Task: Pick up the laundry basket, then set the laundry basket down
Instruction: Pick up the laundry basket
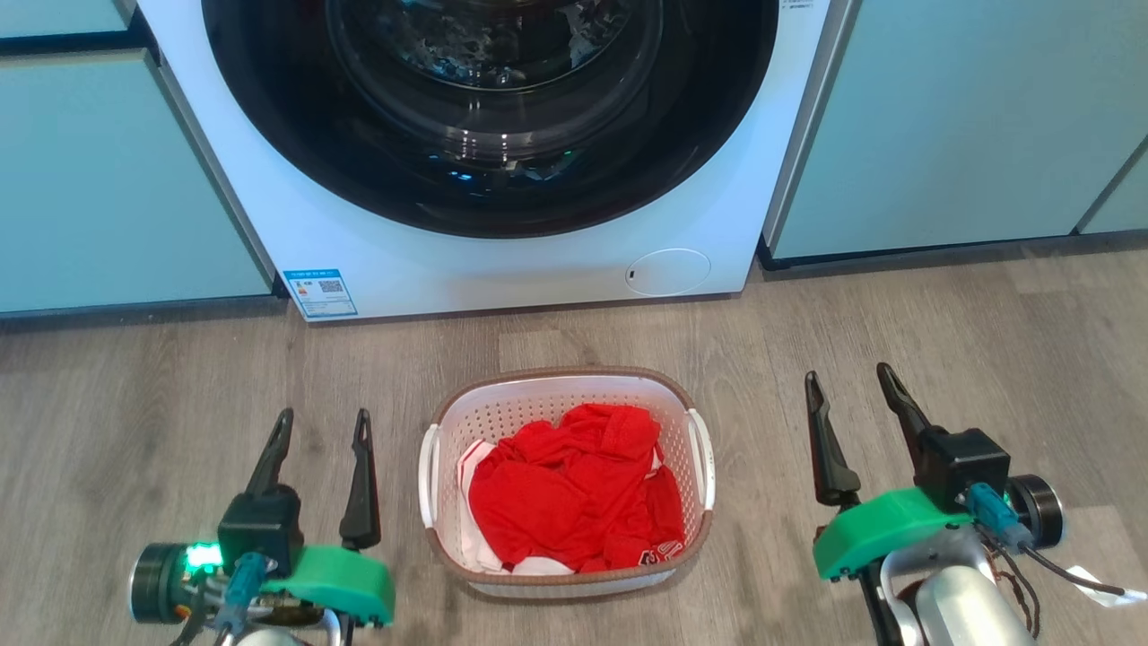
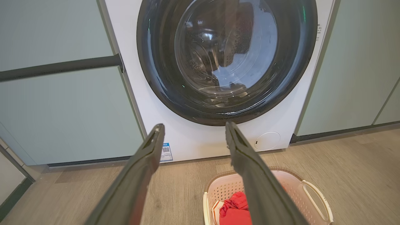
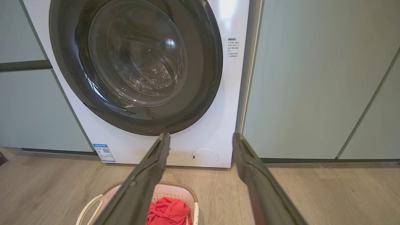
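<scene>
The laundry basket (image 1: 565,386) stands on the wooden floor before the washing machine, white and perforated with a brown rim and two white side handles. Red cloth (image 1: 574,493) lies bunched inside it. My left gripper (image 1: 325,426) hangs open to the basket's left, clear of it, with nothing between its fingers. To the basket's right my right gripper (image 1: 852,381) is open too and apart from the rim. The left wrist view shows the basket (image 2: 297,187) low and right, partly behind a finger (image 2: 250,168). In the right wrist view the basket (image 3: 175,187) sits at the bottom left.
A white front-loading washing machine (image 1: 502,260) with a dark round door (image 1: 489,117) stands just behind the basket. Pale green cabinets (image 1: 99,179) flank it on both sides. Bare wooden floor (image 1: 987,341) spreads to either side of the basket.
</scene>
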Robot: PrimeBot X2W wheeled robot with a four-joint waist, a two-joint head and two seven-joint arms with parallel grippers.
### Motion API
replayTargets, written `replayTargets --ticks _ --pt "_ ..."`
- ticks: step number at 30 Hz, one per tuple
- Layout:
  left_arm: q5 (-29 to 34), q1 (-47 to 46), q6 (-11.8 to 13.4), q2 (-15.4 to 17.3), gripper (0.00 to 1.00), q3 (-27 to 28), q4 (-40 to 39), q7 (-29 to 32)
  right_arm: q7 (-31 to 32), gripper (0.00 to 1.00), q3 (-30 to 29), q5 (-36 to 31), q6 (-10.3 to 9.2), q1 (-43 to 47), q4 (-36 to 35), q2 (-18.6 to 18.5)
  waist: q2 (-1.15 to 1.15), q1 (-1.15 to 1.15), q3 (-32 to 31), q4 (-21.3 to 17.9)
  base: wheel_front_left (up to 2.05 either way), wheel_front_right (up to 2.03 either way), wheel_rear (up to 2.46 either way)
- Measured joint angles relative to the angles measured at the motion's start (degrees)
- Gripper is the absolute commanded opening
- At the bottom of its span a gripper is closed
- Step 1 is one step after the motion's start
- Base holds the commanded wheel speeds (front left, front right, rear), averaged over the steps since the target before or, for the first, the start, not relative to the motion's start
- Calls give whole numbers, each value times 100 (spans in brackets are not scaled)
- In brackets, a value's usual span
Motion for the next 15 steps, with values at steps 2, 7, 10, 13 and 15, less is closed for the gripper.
replayTargets --ticks 2,7,10,13,15 --pt "5 0 -3 -2 100 4 0 0 0 100 -4 0 0 0 0 0 0 0 14 -1 0 0 0" --pt "5 1 -4 -9 100 20 -3 0 0 100 -24 0 0 0 -1 0 0 0 62 -2 0 0 0" --pt "7 0 -7 -13 100 22 -5 0 0 100 -62 3 0 -3 -3 0 0 0 139 1 0 0 0" --pt "7 -12 -42 -20 100 22 -2 0 0 100 -123 8 0 -52 0 0 0 0 260 10 0 0 0" --pt "5 -52 -56 -25 100 18 18 0 0 100 -145 0 0 -155 10 -1 0 0 370 20 0 0 0"
